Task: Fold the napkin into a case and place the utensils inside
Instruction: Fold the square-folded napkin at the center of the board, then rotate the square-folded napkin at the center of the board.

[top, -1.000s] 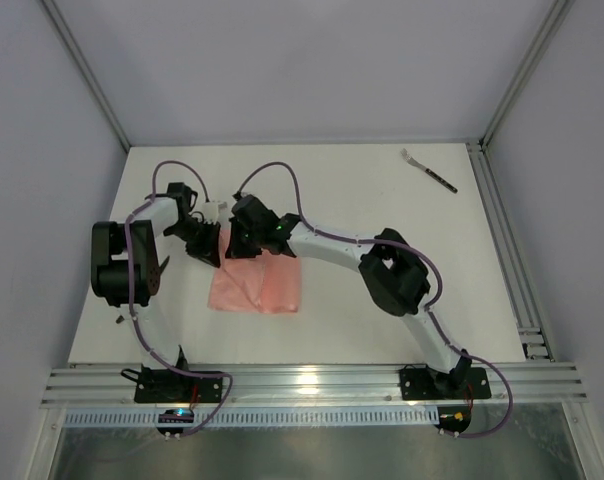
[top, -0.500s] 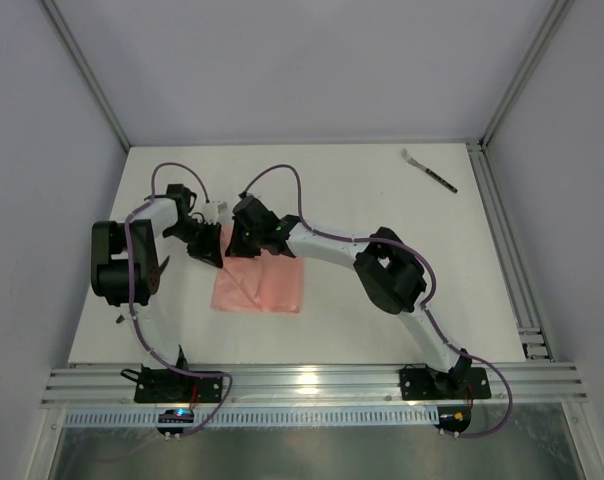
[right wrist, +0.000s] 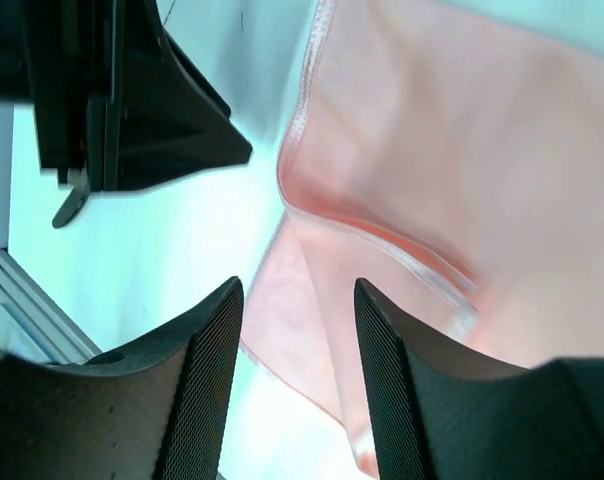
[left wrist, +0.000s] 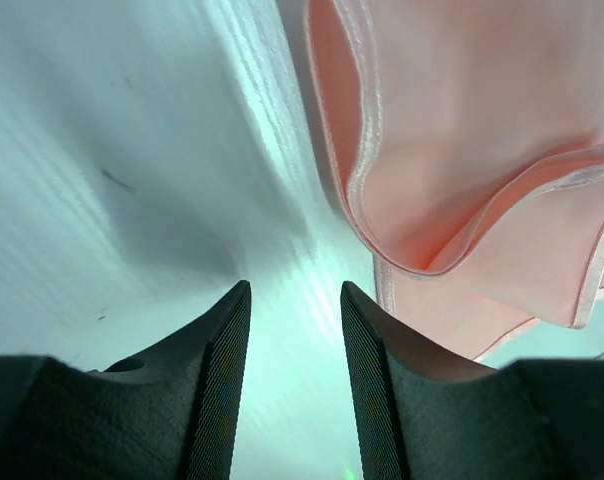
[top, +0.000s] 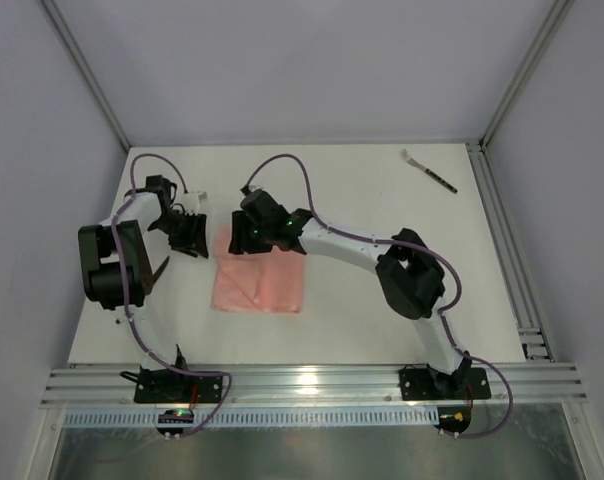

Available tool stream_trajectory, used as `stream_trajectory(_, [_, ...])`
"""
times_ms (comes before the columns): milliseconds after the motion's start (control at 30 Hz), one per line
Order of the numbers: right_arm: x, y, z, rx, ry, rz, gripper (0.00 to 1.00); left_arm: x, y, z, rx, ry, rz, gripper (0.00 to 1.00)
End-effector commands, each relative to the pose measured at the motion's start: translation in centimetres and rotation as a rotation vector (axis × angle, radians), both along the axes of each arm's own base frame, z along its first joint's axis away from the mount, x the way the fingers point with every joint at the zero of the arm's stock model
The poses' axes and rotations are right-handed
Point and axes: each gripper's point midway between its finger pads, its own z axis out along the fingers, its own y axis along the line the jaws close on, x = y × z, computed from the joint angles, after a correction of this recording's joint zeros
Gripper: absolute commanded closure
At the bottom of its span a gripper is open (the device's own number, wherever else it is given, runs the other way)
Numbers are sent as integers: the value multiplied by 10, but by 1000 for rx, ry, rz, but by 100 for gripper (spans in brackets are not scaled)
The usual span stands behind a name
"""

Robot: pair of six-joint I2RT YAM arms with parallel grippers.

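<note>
Now that both claws have let go, the salmon-pink napkin (top: 259,282) lies folded and roughly square, left of centre on the table (top: 362,330). The wrist cams show hemmed layers curling apart at its edge, which the top view misses. The left gripper (left wrist: 295,290) and right gripper (right wrist: 297,290) are both parted and empty, and the left has backed off leftward.

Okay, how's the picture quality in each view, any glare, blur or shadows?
Top external: sharp and evenly lit, with glare on the near rail. Left wrist: a bright sheen streaks the table beside the napkin, which looks fairly crisp. Right wrist: the napkin is blurred by the gripper's motion, its hem smeared.
</note>
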Motion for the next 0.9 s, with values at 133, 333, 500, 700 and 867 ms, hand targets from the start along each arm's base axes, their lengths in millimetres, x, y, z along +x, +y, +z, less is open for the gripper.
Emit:
stream_trajectory(133, [37,-133,36,-61,-29,-113,49,36,-5,35,14,-120,22,55])
stream_trajectory(333, [75,-166,-4,-18,63,-69,43,43,-11,14,29,-66,25,52])
stream_trajectory(500, [92,-171,-44,-77,136,-77,43,53,-20,1,79,-66,3,50])
stream_trajectory(700, [92,-162,-58,-3,192,-84,46,67,-39,-10,124,-77,-44,60])
stream_trajectory(867, [83,-162,-64,17,222,-83,61,81,-45,-18,159,-79,-81,74])
